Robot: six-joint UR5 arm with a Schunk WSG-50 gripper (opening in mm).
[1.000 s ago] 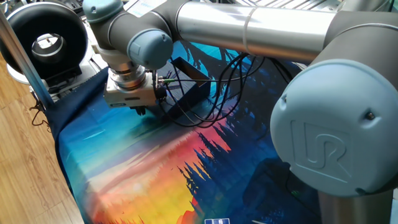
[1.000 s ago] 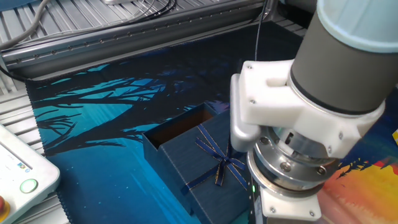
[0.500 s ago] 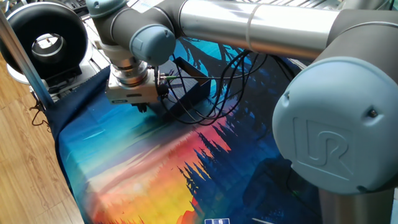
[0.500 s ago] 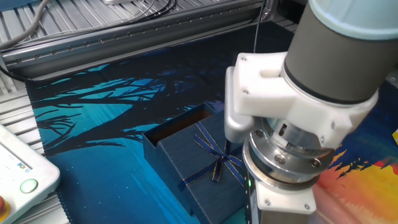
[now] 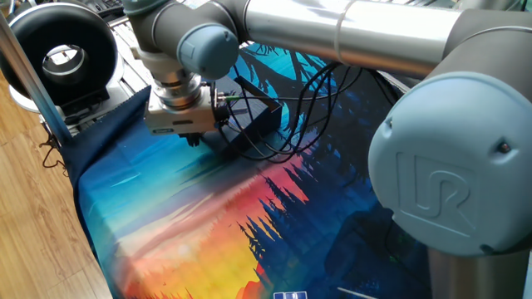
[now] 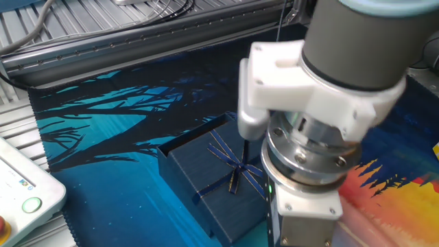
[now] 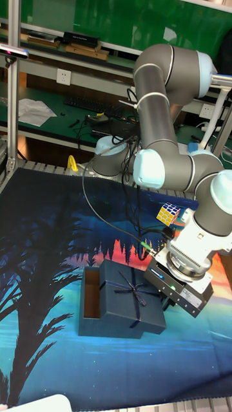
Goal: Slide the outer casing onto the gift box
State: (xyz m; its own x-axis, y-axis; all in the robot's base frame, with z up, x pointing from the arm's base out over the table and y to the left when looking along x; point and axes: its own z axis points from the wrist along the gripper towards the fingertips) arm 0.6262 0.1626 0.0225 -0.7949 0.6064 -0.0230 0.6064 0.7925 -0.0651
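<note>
Pushing the casing [image 7: 132,299] straight along the box [image 7: 91,302] is the job, keeping its edges square so it doesn't jam; a strip of box shows uncovered near the cloth's [image 7: 38,257] middle. The gripper [image 7: 169,298] sits at the casing's far edge, its fingers nearly closed.

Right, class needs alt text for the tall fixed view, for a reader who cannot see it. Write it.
A grey robot arm's gripper sits at the right edge of a navy sleeve with a ribbon bow, which covers most of a dark square tray; a strip of brown interior shows at the left. Both rest on a sunset-forest printed cloth, a colourful puzzle cube behind.
</note>
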